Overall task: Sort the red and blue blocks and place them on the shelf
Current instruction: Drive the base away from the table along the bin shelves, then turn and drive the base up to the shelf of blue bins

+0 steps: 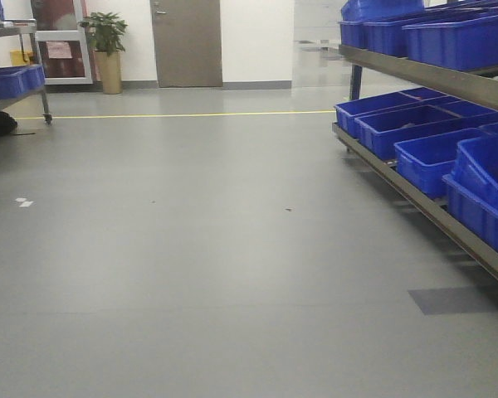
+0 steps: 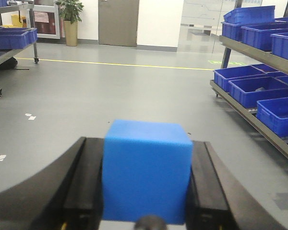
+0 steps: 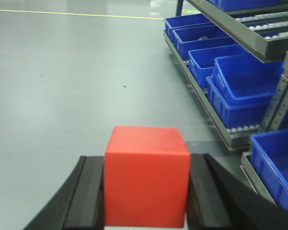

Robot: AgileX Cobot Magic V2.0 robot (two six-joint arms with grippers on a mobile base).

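Note:
A bright blue block [image 2: 146,172] fills the bottom of the left wrist view, with my left gripper [image 2: 143,179] shut on it, black fingers [image 2: 84,187] pressed to both of its sides. In the right wrist view my right gripper [image 3: 145,187] is shut on a bright red block [image 3: 146,177] in the same way. Both are held above grey floor. The shelf [image 1: 432,79] is a tiered steel rack along the right, also visible as the shelf [image 2: 259,55] and the shelf [image 3: 230,28], set apart from both grippers. Neither gripper shows in the front view.
Large blue tubs [image 1: 415,124] fill the shelf's tiers, and more blue tubs [image 3: 235,91] sit on its lowest level near the right arm. A wheeled steel cart [image 1: 17,75] with blue tubs stands far left. A potted plant [image 1: 108,50], a door [image 1: 187,41] and a yellow floor line [image 1: 191,114] lie ahead.

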